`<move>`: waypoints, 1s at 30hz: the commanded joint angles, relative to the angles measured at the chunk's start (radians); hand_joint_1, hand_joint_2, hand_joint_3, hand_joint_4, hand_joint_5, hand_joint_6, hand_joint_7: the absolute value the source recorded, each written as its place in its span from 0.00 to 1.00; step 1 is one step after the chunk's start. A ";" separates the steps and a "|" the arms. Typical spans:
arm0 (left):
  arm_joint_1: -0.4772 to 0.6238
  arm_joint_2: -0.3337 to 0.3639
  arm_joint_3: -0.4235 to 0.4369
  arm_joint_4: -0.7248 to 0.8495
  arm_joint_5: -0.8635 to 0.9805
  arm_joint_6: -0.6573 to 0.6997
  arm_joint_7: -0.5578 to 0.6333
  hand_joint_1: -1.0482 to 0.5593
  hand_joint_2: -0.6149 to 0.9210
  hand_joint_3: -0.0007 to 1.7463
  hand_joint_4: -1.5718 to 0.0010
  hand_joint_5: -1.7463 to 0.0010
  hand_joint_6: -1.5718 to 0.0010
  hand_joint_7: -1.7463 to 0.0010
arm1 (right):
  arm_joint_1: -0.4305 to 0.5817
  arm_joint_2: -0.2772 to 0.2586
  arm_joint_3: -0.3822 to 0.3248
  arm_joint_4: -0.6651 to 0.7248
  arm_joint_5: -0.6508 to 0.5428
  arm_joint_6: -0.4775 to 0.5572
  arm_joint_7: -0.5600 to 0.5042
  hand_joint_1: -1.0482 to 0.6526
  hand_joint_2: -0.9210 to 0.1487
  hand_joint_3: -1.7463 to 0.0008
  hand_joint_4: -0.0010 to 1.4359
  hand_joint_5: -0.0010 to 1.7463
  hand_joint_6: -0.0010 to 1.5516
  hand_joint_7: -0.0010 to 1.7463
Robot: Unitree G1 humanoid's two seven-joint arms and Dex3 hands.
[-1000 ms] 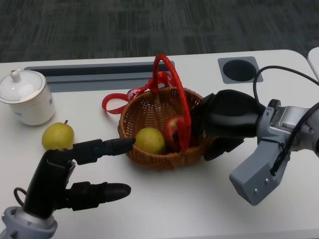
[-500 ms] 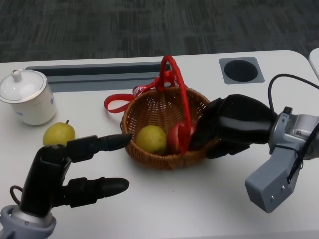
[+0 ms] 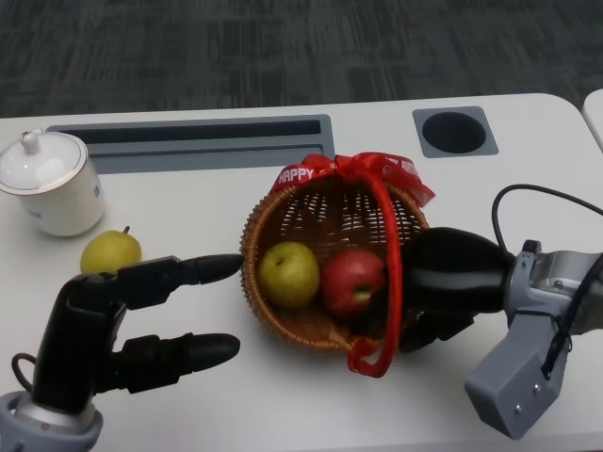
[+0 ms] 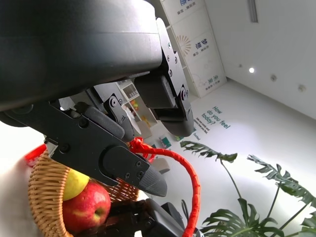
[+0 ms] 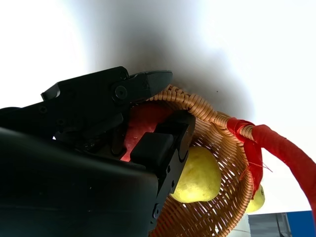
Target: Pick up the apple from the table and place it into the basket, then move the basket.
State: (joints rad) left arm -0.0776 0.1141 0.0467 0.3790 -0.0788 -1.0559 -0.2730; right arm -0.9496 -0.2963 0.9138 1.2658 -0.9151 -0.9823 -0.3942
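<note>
Left hand (image 4: 106,111) is hanging open beside the basket (image 4: 42,195); the apple (image 4: 85,206) is sitting inside against a yellow fruit (image 4: 75,181), red handle (image 4: 190,185) arching over.

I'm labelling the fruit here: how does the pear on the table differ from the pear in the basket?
The pear on the table lies on the bare tabletop near the white lidded cup, apart from other fruit; the pear in the basket lies in the wicker basket against the red apple. The table pear shows a stem; no stem shows on the basket pear. Both are yellow-green, and neither hand holds them.
</note>
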 commanded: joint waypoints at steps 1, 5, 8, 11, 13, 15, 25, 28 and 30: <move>0.018 0.002 0.014 -0.018 0.014 -0.019 0.027 0.37 0.88 0.00 0.32 0.97 0.37 0.99 | 0.012 0.029 -0.008 0.046 -0.008 0.076 0.086 0.41 0.00 0.91 0.66 0.44 0.60 0.00; 0.033 -0.005 0.017 -0.034 0.024 -0.028 0.042 0.36 0.88 0.00 0.32 0.97 0.38 0.99 | -0.001 0.054 -0.035 0.070 0.010 0.149 0.133 0.41 0.00 0.91 0.68 0.35 0.60 0.00; 0.050 -0.010 0.018 -0.052 0.027 -0.033 0.051 0.36 0.88 0.00 0.31 0.97 0.38 0.99 | -0.009 0.071 -0.062 0.082 0.034 0.196 0.178 0.39 0.00 0.90 0.66 0.44 0.60 0.00; 0.062 -0.015 0.017 -0.065 0.023 -0.036 0.057 0.36 0.88 0.00 0.31 0.97 0.38 1.00 | -0.017 0.083 -0.086 0.086 0.053 0.216 0.199 0.39 0.00 0.89 0.60 0.72 0.61 0.00; 0.069 -0.018 0.017 -0.071 0.021 -0.035 0.060 0.36 0.88 0.00 0.31 0.97 0.38 0.99 | -0.023 0.090 -0.100 0.087 0.063 0.227 0.207 0.39 0.00 0.89 0.58 0.73 0.62 0.01; 0.073 -0.019 0.017 -0.074 0.020 -0.035 0.061 0.35 0.88 0.00 0.31 0.96 0.37 0.99 | -0.029 0.098 -0.121 0.092 0.080 0.248 0.232 0.38 0.00 0.90 0.57 0.69 0.63 0.01; 0.103 -0.023 0.027 -0.092 0.026 -0.060 0.071 0.36 0.88 0.00 0.30 0.96 0.37 0.99 | -0.063 0.128 -0.265 0.106 0.191 0.395 0.334 0.40 0.00 0.94 0.63 0.66 0.62 0.00; 0.112 -0.024 0.030 -0.088 0.028 -0.070 0.074 0.36 0.87 0.00 0.30 0.96 0.36 0.99 | -0.080 0.130 -0.318 0.110 0.225 0.442 0.340 0.41 0.00 0.96 0.68 0.52 0.63 0.01; 0.117 -0.025 0.030 -0.084 0.029 -0.073 0.077 0.36 0.87 0.00 0.30 0.96 0.36 0.99 | -0.097 0.127 -0.341 0.113 0.232 0.481 0.332 0.41 0.00 0.97 0.74 0.35 0.64 0.00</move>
State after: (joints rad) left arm 0.0275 0.0849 0.0666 0.2981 -0.0505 -1.1175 -0.2145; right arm -1.0211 -0.1502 0.5938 1.3653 -0.6975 -0.5399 -0.0608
